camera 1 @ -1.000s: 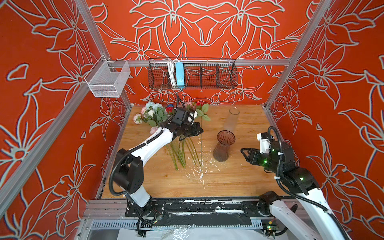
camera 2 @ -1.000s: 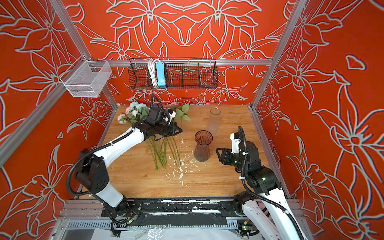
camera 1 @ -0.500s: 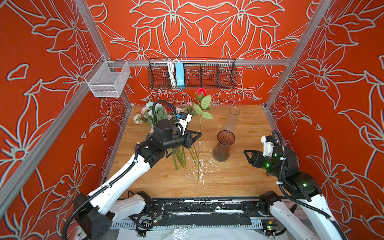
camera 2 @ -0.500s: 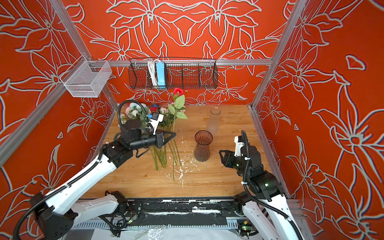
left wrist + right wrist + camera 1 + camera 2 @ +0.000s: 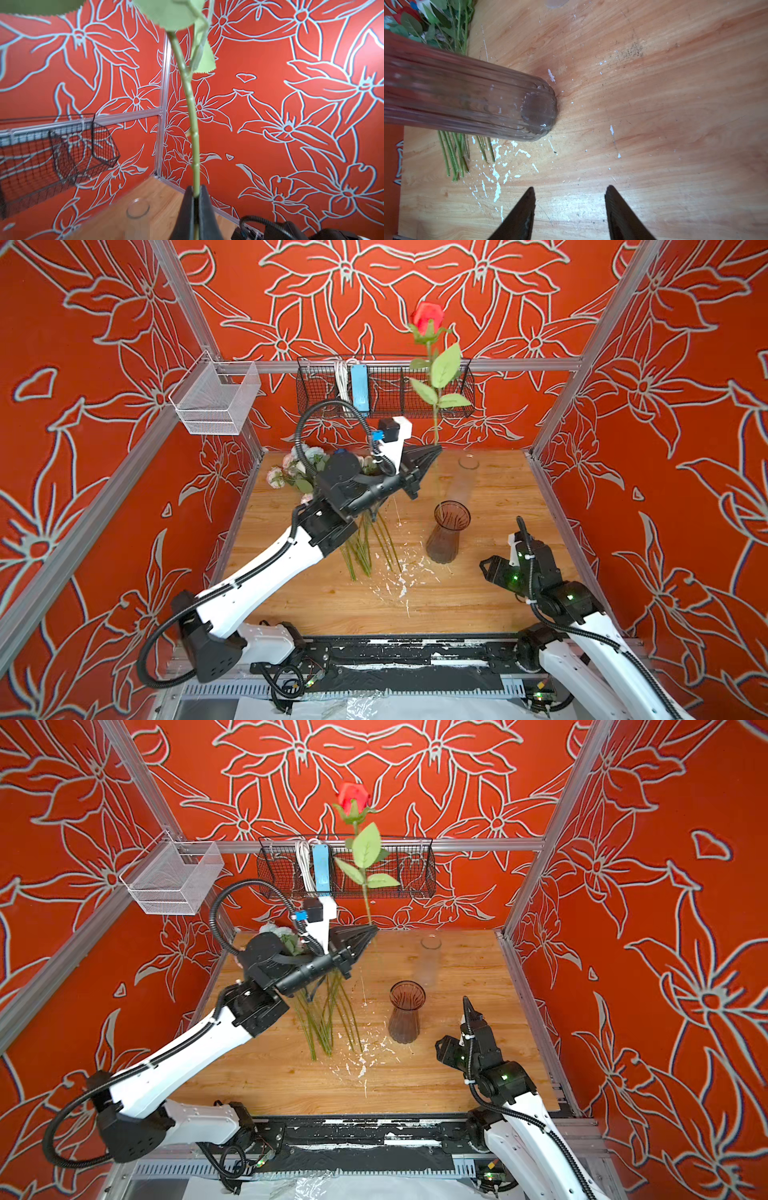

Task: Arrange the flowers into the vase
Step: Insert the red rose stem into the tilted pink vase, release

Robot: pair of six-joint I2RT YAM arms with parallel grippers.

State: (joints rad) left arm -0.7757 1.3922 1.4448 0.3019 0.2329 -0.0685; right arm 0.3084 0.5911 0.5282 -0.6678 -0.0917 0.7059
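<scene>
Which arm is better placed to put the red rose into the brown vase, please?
Left, probably: the left claw grips the red rose upright near the brown vase; the right claw is open and empty.

The red rose (image 5: pixel 192 116) was cut off above its leaves by the left wrist view's edge, the ribbed vase (image 5: pixel 467 97) ran blurred past the right wrist view's edge, and the left arm (image 5: pixel 266 572) hid part of the flowers (image 5: pixel 286 475) in both top views.

the rose (image 5: pixel 428 319) is red, the vase (image 5: pixel 446 537) ribbed brown.
</scene>
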